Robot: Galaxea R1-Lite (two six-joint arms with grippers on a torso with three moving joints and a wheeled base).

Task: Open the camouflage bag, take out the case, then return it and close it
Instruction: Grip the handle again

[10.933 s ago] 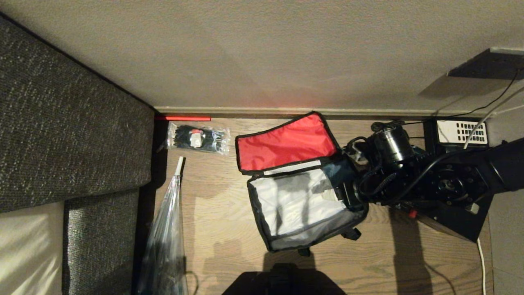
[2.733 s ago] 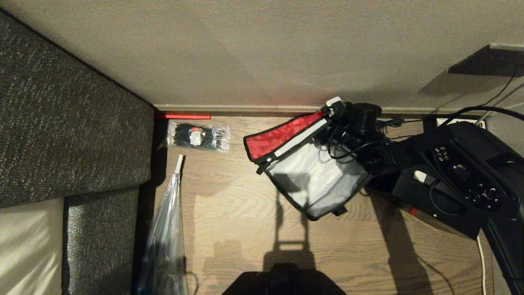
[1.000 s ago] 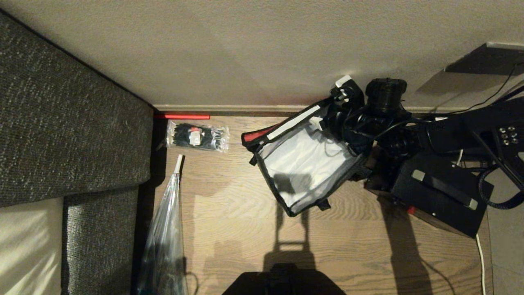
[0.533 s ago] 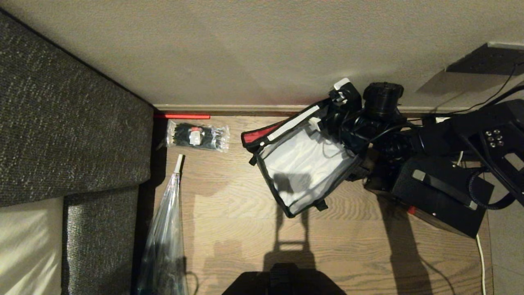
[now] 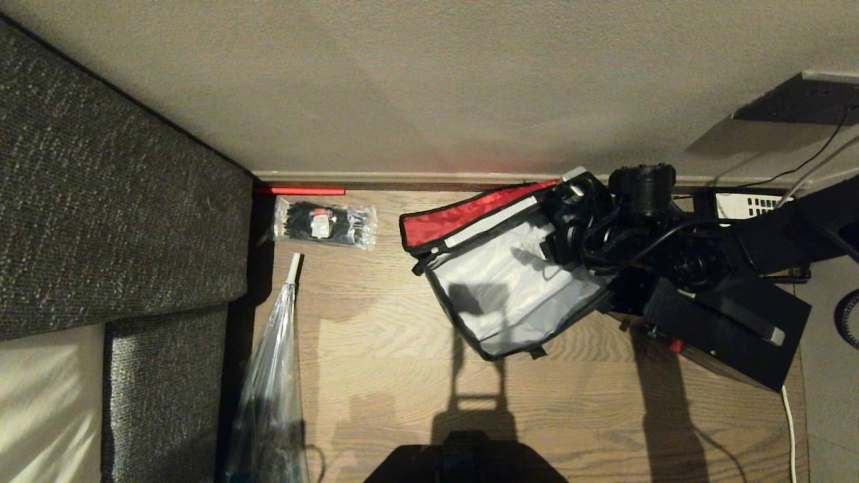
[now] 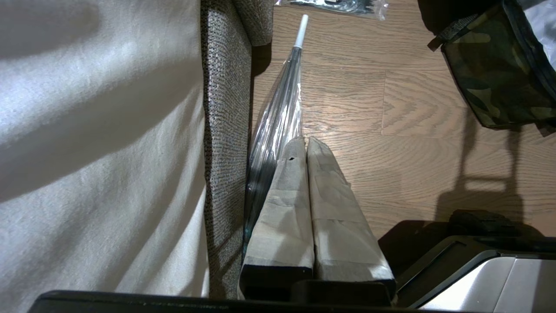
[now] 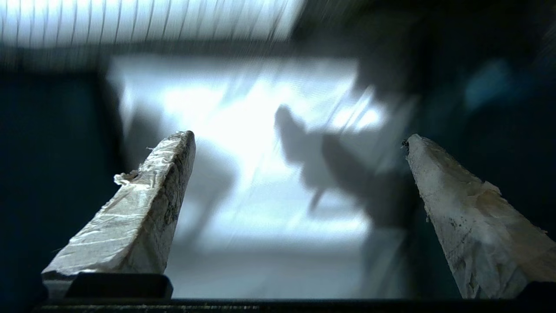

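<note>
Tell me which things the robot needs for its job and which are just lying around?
Needed:
camouflage bag, lying open
black case, outside the bag
right hand, open over the bag's pale lining

Lying around:
packet of black items
clear umbrella
desk telephone

We've got the most free room on the bare wooden floor (image 5: 376, 376), roughly 6 to 7 o'clock from the camouflage bag (image 5: 510, 295). At 9 o'clock the grey sofa (image 5: 114, 221) walls that side off, with a clear folded umbrella (image 5: 272, 389) lying along its edge. A small packet of black items (image 5: 325, 225) sits at 10 o'clock by the wall (image 5: 429, 87), which closes off 12 o'clock. The bag's red-lined lid (image 5: 463, 215) stands up along its far edge, so the mouth is only reachable from above. At 3 o'clock the black case (image 5: 731, 329) lies right beside the bag, and the right gripper (image 7: 299, 143), jaws spread wide, crowds that side.
</note>
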